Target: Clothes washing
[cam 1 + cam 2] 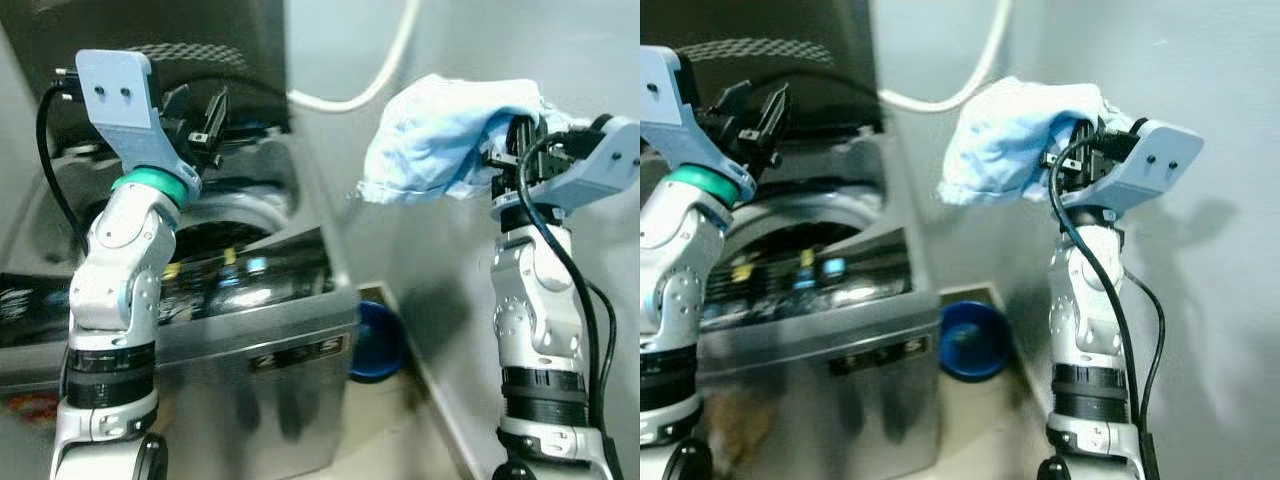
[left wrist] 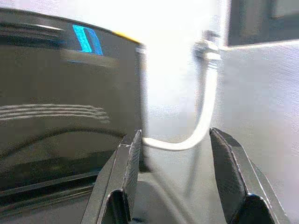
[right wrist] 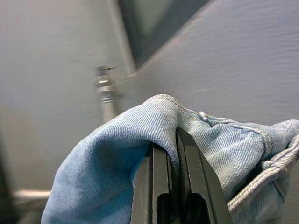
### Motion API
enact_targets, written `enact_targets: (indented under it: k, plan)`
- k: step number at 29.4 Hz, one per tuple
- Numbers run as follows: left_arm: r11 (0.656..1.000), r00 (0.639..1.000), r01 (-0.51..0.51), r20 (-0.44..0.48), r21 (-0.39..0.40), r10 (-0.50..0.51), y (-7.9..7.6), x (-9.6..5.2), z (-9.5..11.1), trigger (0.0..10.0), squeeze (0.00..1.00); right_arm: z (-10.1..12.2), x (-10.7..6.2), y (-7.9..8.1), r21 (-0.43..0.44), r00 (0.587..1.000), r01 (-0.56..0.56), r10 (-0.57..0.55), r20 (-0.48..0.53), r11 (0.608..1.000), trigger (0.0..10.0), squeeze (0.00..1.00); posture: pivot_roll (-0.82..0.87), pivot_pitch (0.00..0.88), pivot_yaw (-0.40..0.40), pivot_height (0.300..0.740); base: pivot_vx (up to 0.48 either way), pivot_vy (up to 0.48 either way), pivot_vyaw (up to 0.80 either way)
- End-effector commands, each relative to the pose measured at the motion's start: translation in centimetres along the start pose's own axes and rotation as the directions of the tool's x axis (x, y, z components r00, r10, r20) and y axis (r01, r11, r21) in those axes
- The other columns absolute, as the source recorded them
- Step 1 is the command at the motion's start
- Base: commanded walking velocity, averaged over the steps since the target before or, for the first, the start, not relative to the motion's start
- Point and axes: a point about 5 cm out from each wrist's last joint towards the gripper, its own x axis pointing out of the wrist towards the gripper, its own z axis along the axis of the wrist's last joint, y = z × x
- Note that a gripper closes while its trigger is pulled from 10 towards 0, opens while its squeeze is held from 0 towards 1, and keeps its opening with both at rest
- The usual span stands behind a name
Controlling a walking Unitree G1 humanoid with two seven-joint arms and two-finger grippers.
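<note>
One garment is on its way: the right gripper [image 1: 512, 150] is pinched tight on a light blue denim piece [image 1: 450, 140], held high beside the wall, well off to the side of the washing machine [image 1: 260, 340]. Loading looks barely begun. I can't tell what's inside its drum. The left gripper [image 1: 205, 120] hovers above the machine, fingers spread, empty.

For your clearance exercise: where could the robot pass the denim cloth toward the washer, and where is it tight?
Free: the air between the left gripper and the denim cloth held by the right gripper, above the washer. Crowded: the floor gap beside the washer, taken by a blue basin.
</note>
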Motion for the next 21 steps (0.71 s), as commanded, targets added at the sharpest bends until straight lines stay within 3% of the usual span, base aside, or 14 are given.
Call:
enact_targets:
  k: [1,6,17,21]
  plan:
    - [1.000,1.000,-0.017,-0.007,0.003,0.017,0.37,-0.18,-0.11,10.0,0.00,0.58,0.20,0.18,0.007,0.999,0.000,-0.001,0.034,1.000,10.0,0.00,0.06,0.000,0.074,0.740,0.000,0.000,-0.80]
    - [1.000,1.000,-0.021,-0.006,0.007,0.021,0.41,-0.22,-0.09,10.0,0.00,0.46,0.20,0.13,-0.023,1.000,-0.004,0.004,0.027,1.000,10.0,0.00,0.06,0.000,0.073,0.740,0.000,0.000,-0.32]
    - [0.999,1.000,-0.029,-0.009,0.013,0.030,0.44,-0.33,-0.23,10.0,0.00,0.32,0.09,0.54,-0.025,0.999,-0.032,0.033,0.023,0.999,10.0,0.00,0.06,0.000,0.066,0.740,0.000,0.480,0.00]
    - [0.999,0.999,-0.036,-0.005,0.014,0.037,0.47,-0.39,-0.25,10.0,0.00,0.29,0.04,0.71,-0.019,0.999,-0.042,0.042,0.023,0.999,10.0,0.00,0.06,0.000,0.067,0.740,0.000,0.000,0.00]
